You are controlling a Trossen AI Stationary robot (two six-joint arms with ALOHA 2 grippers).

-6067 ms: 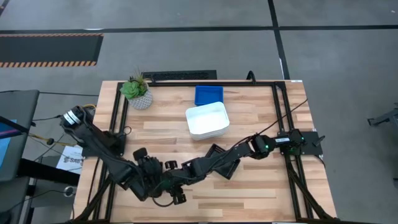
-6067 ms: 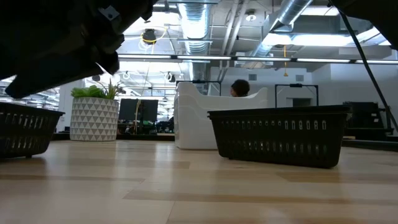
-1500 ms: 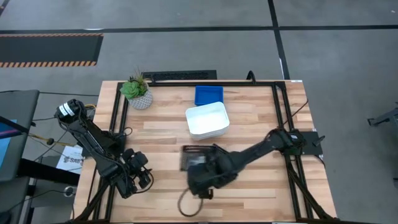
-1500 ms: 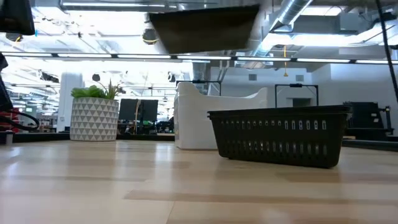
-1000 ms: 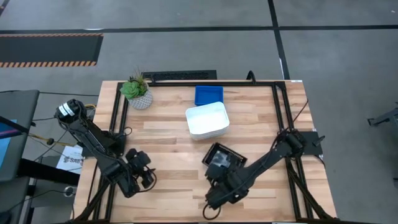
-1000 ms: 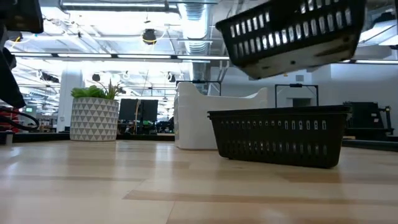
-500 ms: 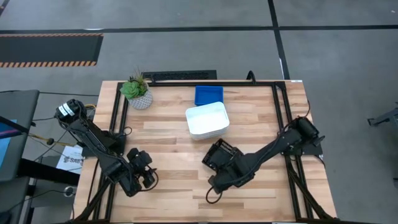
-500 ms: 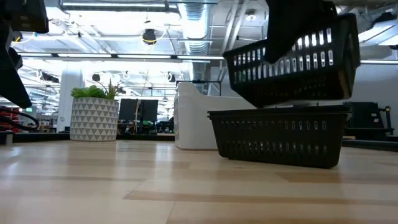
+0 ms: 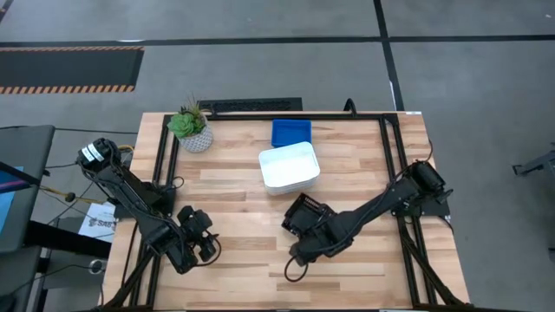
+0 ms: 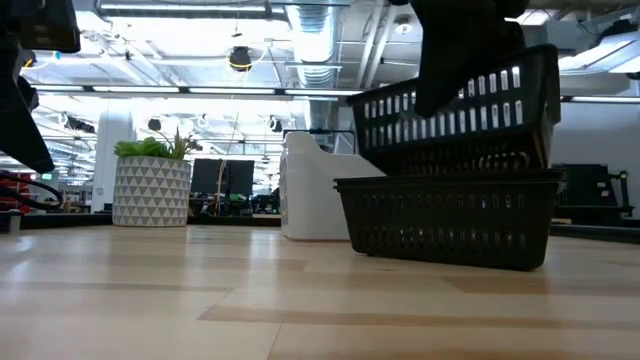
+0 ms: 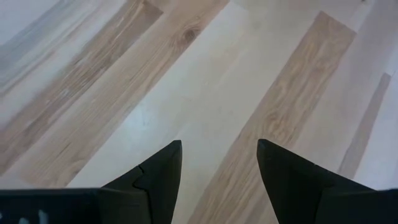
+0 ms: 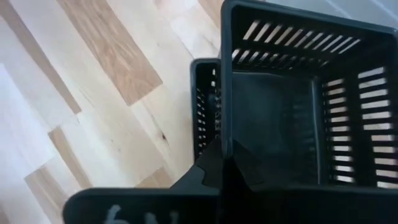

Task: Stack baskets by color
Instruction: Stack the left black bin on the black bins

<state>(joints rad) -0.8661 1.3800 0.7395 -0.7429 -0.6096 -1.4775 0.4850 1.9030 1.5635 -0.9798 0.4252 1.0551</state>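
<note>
Black basket [image 10: 455,105], pinched by its wall in the right gripper [image 12: 225,163], hangs tilted with its low end entering the black basket below [image 10: 445,220] near the table's middle. Left gripper [image 11: 217,163] waits open, well apart.

Your left gripper [image 11: 219,163] hangs over bare wooden table [image 11: 205,93] planks, fingers [image 11: 163,171] spread apart, holding nothing.

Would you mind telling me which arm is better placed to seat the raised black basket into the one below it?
Right: the right gripper is shut on the tilted black basket above the lower black basket; the left gripper is open, far off.
</note>
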